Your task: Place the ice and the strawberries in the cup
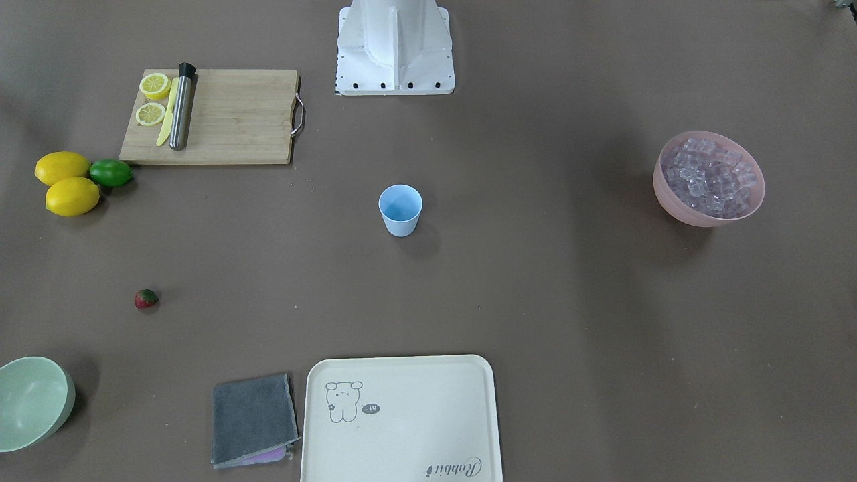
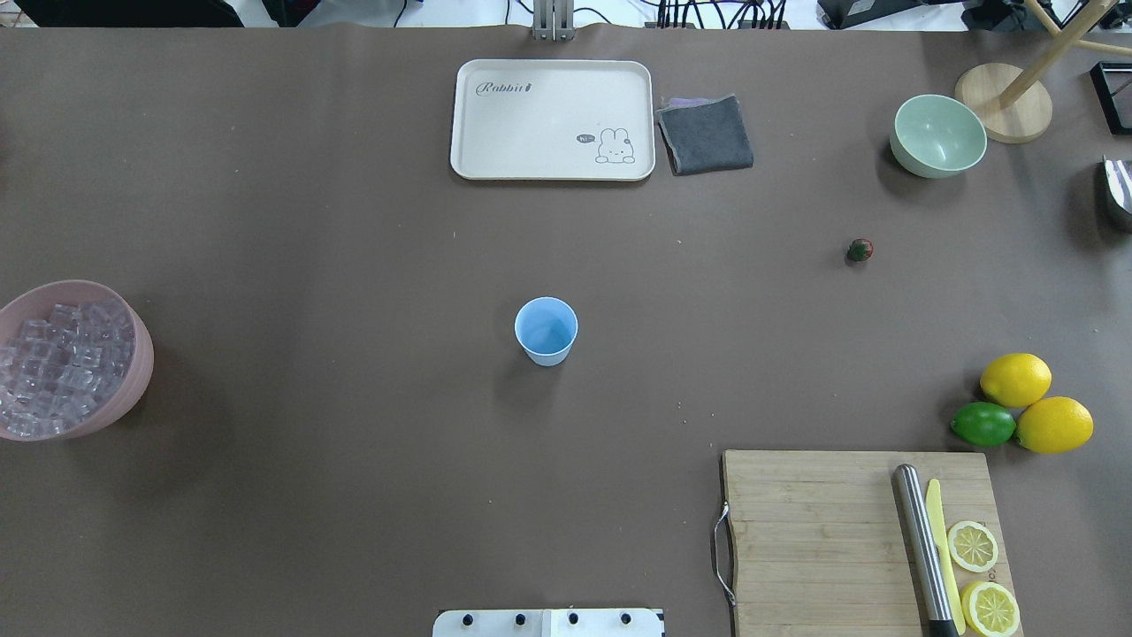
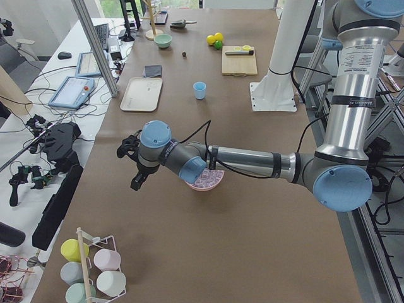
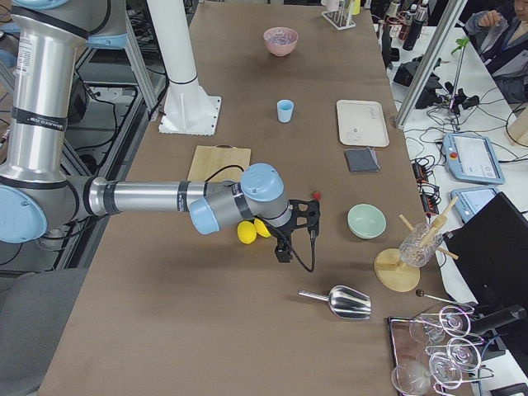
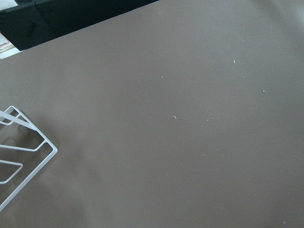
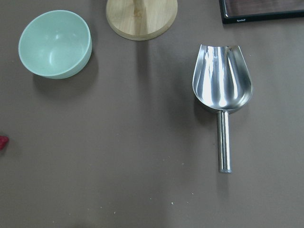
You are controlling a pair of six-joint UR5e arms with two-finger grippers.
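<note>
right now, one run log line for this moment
cup: upright, empty | ice: in pink bowl | strawberry: on table | scoop: near green bowl | left arm: past pink bowl | right arm: near scoop

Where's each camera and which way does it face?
Front-facing: across the brown table, facing the robot's white base.
Overhead: above the table, looking down; shares the small pale-blue plastic cup.
Left side: left end; left hand nearest.
Right side: right end; right hand nearest.
Left wrist: down on white wire rack; no hand.
Right wrist: down on shiny metal scoop; no hand.
</note>
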